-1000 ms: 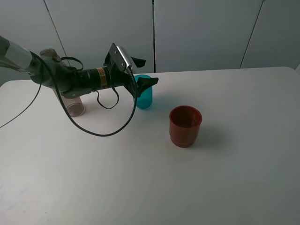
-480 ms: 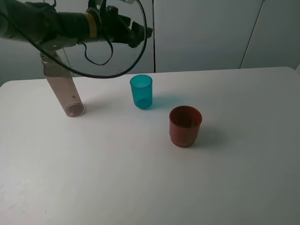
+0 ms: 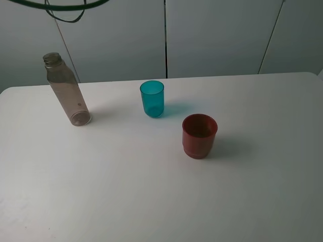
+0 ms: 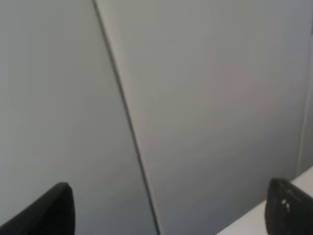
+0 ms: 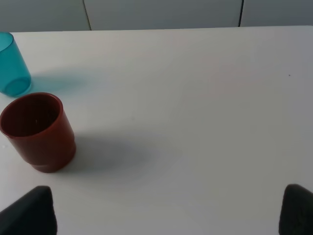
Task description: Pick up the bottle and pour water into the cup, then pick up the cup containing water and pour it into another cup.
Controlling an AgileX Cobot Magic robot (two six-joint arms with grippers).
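The brownish clear bottle (image 3: 65, 91) stands uncapped on the white table (image 3: 151, 196) at the back left. The teal cup (image 3: 152, 99) stands upright near the back middle, and it also shows in the right wrist view (image 5: 12, 66). The dark red cup (image 3: 199, 135) stands to its front right, apart from it, and also shows in the right wrist view (image 5: 39, 131). My left gripper (image 4: 168, 208) is open and empty, raised high and facing the wall. My right gripper (image 5: 164, 210) is open and empty, raised well over the table to the right of the red cup. Neither gripper shows in the exterior high view.
A grey panelled wall (image 3: 212, 35) stands behind the table's far edge. A black cable loop (image 3: 65, 6) of the left arm hangs at the top left of the exterior high view.
My left arm has lifted away from the teal cup, up and to the left, and left the exterior high view. The bottle and both cups have not moved.
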